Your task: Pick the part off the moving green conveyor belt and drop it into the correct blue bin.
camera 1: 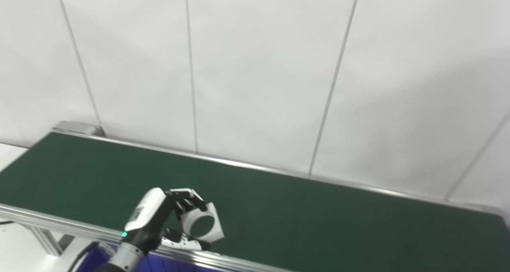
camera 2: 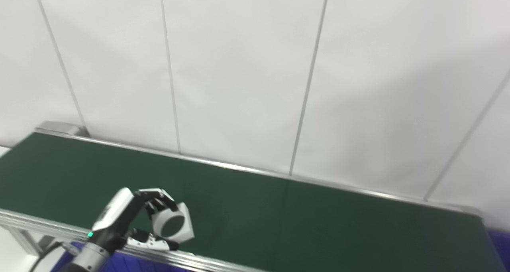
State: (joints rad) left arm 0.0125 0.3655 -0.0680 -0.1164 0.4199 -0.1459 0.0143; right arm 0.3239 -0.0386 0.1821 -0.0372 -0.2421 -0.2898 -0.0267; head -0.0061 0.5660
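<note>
White ring-shaped part [camera 1: 203,224] with angular base, left hand [camera 1: 159,220] fingers [camera 1: 187,202] around it

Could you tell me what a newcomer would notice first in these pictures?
The left hand, at the belt's near edge, is closed around a white part with a round hole. Behind it the green belt runs across the picture below a white panelled wall.

Looks like a lab or factory test cell. Shown by a long green belt [camera 1: 279,208] in an aluminium rail frame [camera 1: 59,221], backed by plain white wall panels [camera 1: 259,72] with thin seams. Also by a slice of blue bin [camera 2: 500,240] at the belt's far right and a robot hand [camera 1: 167,220] at the near rail.
</note>
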